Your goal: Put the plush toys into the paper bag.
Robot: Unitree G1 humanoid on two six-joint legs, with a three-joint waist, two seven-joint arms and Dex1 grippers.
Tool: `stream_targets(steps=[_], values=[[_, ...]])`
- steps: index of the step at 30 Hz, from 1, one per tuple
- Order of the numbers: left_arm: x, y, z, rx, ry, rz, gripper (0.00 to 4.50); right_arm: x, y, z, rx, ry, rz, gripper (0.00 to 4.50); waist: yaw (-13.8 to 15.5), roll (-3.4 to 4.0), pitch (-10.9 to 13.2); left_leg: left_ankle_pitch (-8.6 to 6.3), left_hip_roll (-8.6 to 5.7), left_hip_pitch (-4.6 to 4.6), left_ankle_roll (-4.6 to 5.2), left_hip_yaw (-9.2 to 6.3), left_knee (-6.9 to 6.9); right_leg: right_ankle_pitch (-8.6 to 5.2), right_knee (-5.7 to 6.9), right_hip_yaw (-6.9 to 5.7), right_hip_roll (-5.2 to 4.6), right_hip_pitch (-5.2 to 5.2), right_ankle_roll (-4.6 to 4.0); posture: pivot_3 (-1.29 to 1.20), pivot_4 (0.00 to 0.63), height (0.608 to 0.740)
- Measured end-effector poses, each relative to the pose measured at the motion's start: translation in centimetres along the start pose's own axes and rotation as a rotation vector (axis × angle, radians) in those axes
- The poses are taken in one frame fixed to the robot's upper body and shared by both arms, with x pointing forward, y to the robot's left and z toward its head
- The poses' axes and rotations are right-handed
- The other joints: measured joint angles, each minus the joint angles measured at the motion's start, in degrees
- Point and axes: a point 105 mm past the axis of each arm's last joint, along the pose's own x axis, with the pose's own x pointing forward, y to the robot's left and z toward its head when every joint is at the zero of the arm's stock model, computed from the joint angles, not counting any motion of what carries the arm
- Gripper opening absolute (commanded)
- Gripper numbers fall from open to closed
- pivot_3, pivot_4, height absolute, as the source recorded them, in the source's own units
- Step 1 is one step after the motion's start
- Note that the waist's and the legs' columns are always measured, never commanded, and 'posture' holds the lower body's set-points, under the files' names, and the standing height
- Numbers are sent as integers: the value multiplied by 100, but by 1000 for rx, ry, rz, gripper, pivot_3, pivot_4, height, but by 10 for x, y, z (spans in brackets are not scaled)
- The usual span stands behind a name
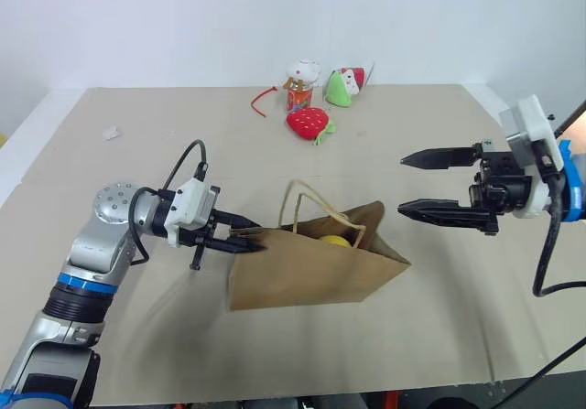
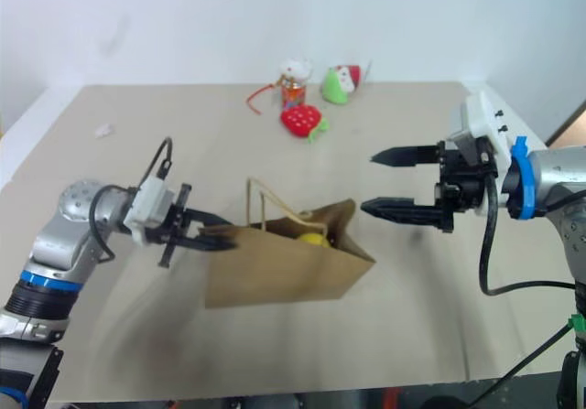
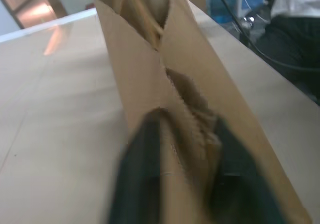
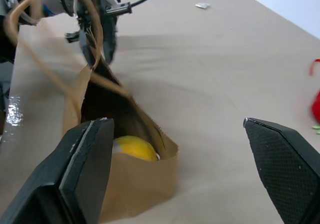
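The brown paper bag (image 1: 311, 276) stands in the middle of the table, its mouth tilted toward the right, cord handles (image 1: 307, 209) sticking up. Inside the mouth lies a round yellow plush toy (image 1: 334, 241), also seen past my right fingers (image 4: 135, 148). My left gripper (image 1: 261, 238) is at the bag's left edge. Its two fingers (image 3: 140, 169) are nearly closed with the folded paper edge between them. My right gripper (image 1: 401, 185) hovers to the right of the bag's mouth, open wide and empty.
At the far side of the table sit a red strawberry plush (image 1: 308, 123), a green, white and red plush (image 1: 344, 85) and a white and orange toy (image 1: 300, 81) beside a red cord (image 1: 259, 101). A small white scrap (image 1: 112, 133) lies far left.
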Motion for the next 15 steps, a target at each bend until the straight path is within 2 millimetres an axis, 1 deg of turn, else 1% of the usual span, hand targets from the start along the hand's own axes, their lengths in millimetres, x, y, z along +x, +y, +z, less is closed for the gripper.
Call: stream_targets(steps=[1,2,4,5,6,7,8,11,12,15], values=[[-1,-1,0,-1,2,-5,2849,1,0,1,-5,-2,0,4500,0,0,0,0,1,0,0,0,0,0,0,0,1,0,0,0,150,740],[-2,-1,0,-5,5,-12,3233,1,-1,4,-17,-7,-1,4500,0,0,0,0,2,-1,0,-1,0,0,0,-1,1,-1,0,0,150,740],[-4,-1,3,-15,8,-9,4158,2,-1,6,-28,-13,0,4500,2,0,0,0,4,-1,0,-5,-1,-1,0,-4,3,-1,-1,0,150,740],[-8,-1,10,-20,10,-3,4417,3,-2,6,-30,-15,1,4500,1,-2,1,0,6,-2,0,-6,-1,-2,0,-5,4,-1,-2,0,150,740],[-9,0,13,-13,9,3,4417,3,-2,6,-29,-14,0,4500,1,-1,1,0,6,-2,0,-6,-1,-2,0,-5,4,-1,-3,0,150,740],[-13,1,26,-10,14,20,4417,3,-3,5,-27,-17,0,4500,-3,-4,2,0,8,-2,0,-4,-2,-2,0,-3,3,-2,-2,0,150,740],[-14,1,30,-6,13,23,4417,3,-3,5,-25,-16,-2,4500,-3,-3,2,0,7,-2,0,-4,-2,-2,0,-4,3,-1,-2,0,150,740],[-20,6,53,-26,-21,106,4417,3,-9,4,-19,-17,-14,4500,-7,-2,2,0,6,1,0,-2,-2,-1,0,-4,2,0,-1,0,150,740],[-20,8,57,-31,-31,123,4417,3,-10,4,-19,-17,-17,4500,-6,-2,2,0,6,0,0,-2,0,-1,0,-5,2,0,0,0,150,740],[-29,22,67,-62,-54,249,4417,3,-16,1,-11,-34,-29,4500,-5,-3,2,0,6,1,0,-2,3,1,0,-6,4,1,3,0,150,740]])
